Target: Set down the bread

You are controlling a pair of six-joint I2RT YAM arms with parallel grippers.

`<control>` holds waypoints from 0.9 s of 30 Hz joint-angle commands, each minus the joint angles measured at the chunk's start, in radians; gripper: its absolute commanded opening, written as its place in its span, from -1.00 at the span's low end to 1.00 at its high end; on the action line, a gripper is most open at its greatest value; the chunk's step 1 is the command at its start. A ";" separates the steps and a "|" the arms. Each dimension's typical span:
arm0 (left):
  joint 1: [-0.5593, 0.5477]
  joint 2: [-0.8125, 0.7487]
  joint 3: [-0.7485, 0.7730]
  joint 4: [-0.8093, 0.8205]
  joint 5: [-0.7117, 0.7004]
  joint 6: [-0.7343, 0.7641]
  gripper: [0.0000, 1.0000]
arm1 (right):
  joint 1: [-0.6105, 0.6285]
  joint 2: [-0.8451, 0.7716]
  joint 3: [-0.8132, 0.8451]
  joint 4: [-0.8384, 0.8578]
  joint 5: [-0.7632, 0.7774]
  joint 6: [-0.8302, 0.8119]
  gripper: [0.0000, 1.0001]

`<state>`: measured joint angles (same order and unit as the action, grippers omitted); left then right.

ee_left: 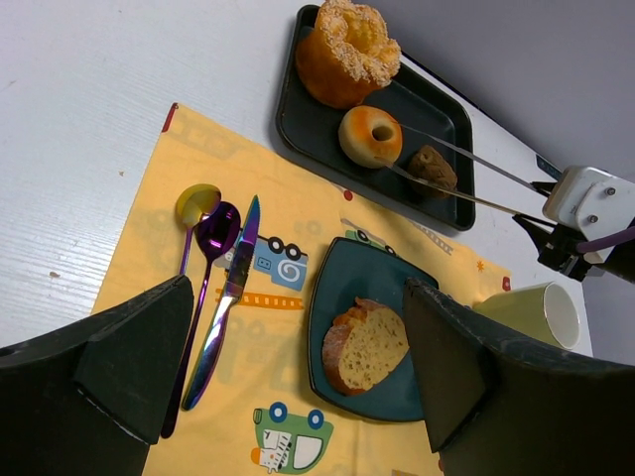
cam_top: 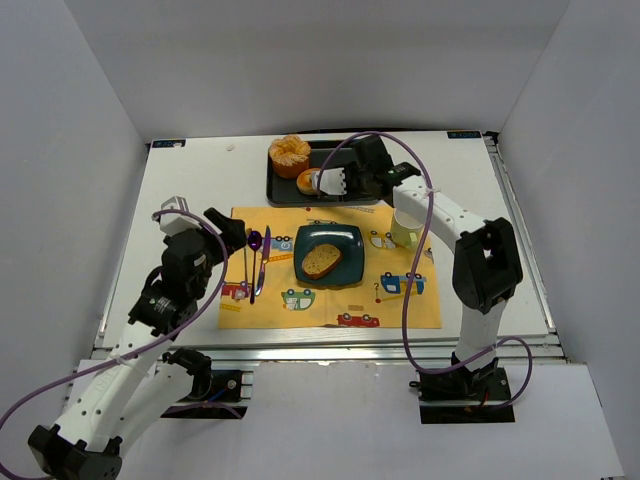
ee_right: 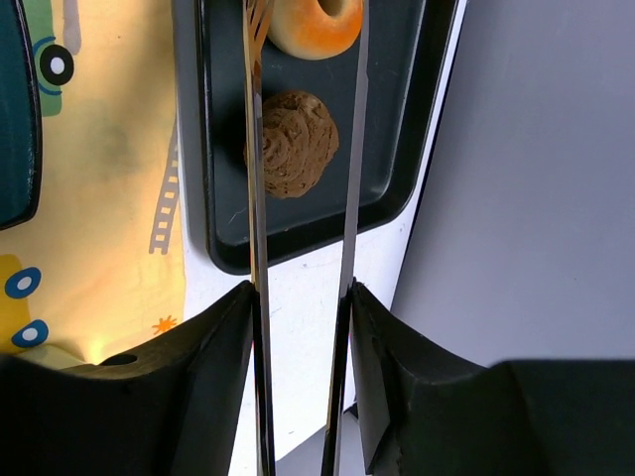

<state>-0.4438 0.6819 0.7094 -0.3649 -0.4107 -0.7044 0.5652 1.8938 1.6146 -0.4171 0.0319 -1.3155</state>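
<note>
- The bread (cam_top: 321, 260) is lying flat on the teal plate (cam_top: 350, 240), which is sitting on the yellow placemat (cam_top: 400, 305) mid-tabletop; judging by this, the placing is looking done or nearly so.
- The right end effector (ee_right: 298, 332) is pinching a pair of metal tongs (ee_right: 255, 218), whose blades are reaching over the black tray (cam_top: 283, 190).
- The left end effector (ee_left: 296, 332) is hanging spread wide above the placemat, gripping nothing.
- Risk: the tong blades are flanking the small brown muffin (ee_right: 293, 144), with the ring donut (ee_right: 316, 20) at their tips. A careless sweep could be dragging either pastry or snagging the tray rim.
- Risk: the pale cup (cam_top: 405, 231) is standing just beside the right forearm and its purple cable (cam_top: 428, 215); a swing there may be toppling it.
- Risk: any downward move by the left arm could be knocking the knife (ee_left: 230, 293) and spoon (ee_left: 214, 233) lying beside the plate, or nudging the plate itself.
- A large orange cake (cam_top: 290, 155) is occupying the tray's far left corner.
</note>
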 commanded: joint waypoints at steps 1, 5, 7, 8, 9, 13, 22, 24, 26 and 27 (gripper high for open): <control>0.004 0.005 -0.008 0.023 0.001 -0.001 0.89 | 0.002 -0.007 0.033 0.003 0.013 -0.017 -0.05; 0.004 0.019 -0.004 0.024 0.006 0.002 0.90 | 0.002 0.031 0.060 0.009 0.031 -0.018 -0.05; 0.004 0.021 0.002 0.023 0.003 0.005 0.90 | 0.001 0.062 0.085 0.003 0.037 -0.018 -0.05; 0.004 0.021 0.004 0.020 0.001 0.006 0.90 | 0.001 0.080 0.093 0.000 0.040 -0.019 -0.05; 0.004 0.019 0.004 0.017 0.001 0.006 0.90 | 0.001 0.091 0.100 -0.006 0.042 -0.021 -0.05; 0.004 0.010 0.002 0.009 -0.007 0.002 0.90 | 0.002 0.119 0.122 -0.017 0.051 -0.024 -0.05; 0.004 0.002 -0.004 0.004 -0.014 -0.003 0.90 | -0.001 0.087 0.130 -0.060 0.028 -0.018 -0.07; 0.004 0.005 -0.007 0.017 -0.007 -0.004 0.90 | -0.001 0.071 0.128 -0.063 0.023 -0.010 -0.07; 0.004 0.014 -0.007 0.024 -0.002 -0.006 0.90 | -0.001 0.065 0.130 -0.071 0.022 -0.007 -0.07; 0.004 0.018 -0.005 0.026 0.000 -0.006 0.90 | -0.001 0.062 0.128 -0.072 0.020 -0.005 -0.07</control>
<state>-0.4438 0.6968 0.7094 -0.3576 -0.4107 -0.7059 0.5632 2.0262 1.7058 -0.4618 0.0750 -1.3144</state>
